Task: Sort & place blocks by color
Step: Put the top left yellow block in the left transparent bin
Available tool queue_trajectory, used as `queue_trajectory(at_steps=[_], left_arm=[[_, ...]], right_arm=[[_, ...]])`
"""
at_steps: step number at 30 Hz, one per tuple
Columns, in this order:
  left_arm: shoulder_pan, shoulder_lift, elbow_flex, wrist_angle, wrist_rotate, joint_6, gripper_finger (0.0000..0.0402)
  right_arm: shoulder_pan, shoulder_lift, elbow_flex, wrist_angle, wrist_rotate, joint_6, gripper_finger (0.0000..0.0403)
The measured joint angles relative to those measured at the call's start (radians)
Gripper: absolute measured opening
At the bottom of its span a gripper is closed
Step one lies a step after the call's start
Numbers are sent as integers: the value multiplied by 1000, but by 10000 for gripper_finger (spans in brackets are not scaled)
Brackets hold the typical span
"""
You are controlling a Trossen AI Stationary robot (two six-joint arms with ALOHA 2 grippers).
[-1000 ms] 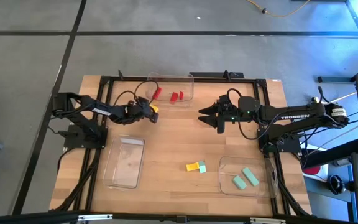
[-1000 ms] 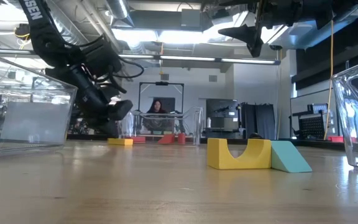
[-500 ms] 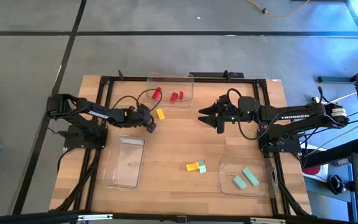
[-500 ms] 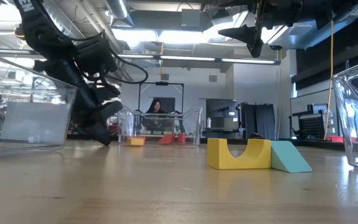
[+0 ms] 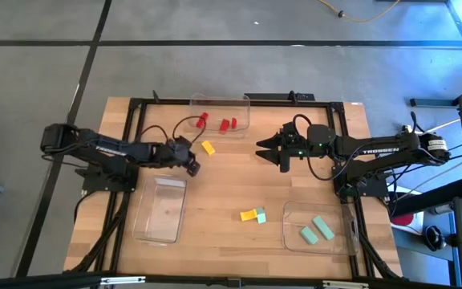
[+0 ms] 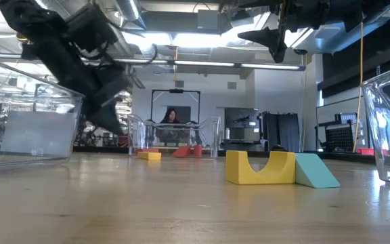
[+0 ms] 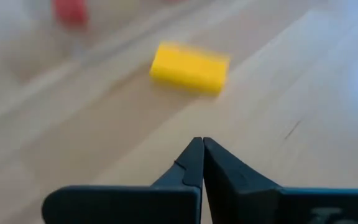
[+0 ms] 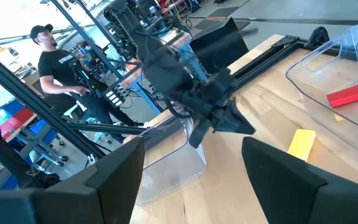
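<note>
A yellow bar block (image 5: 208,147) lies flat on the table in front of the far clear tray (image 5: 243,100). It also shows in the left wrist view (image 7: 190,67) and the low view (image 6: 149,155). The tray holds three red blocks (image 5: 224,124). My left gripper (image 5: 192,164) is shut and empty, just nearer than the yellow bar and above the table (image 7: 199,146). My right gripper (image 5: 261,148) is open and empty, raised over the table's middle (image 8: 197,180). A yellow arch block (image 5: 249,215) and a teal wedge (image 5: 261,215) lie side by side on the table.
A clear tray (image 5: 160,209) with nothing in it stands at the near left. A clear tray (image 5: 291,213) at the near right holds two teal blocks (image 5: 315,231). A person (image 8: 58,62) stands in the room beyond the table. Bare wood lies between the trays.
My left gripper has drawn back from the yellow bar toward the table's near left and risen off the table. The yellow bar has slid a little toward the table's right and now lies free. My right arm has kept still.
</note>
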Motion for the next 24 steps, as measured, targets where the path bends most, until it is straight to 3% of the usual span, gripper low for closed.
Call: queue_trajectory(at_steps=[6,12,18,24], left_arm=[[98,59,5,231,111,103,0],[129,238,118,238,188,156,0],[124,372,214,219,89,134,0],[124,392,221,157,20,131,0]], right_arm=[[0,0,0,0,0,1,272],[0,0,0,0,15,3,272],[0,0,0,2,18,7,272],[0,0,0,2,18,10,272]])
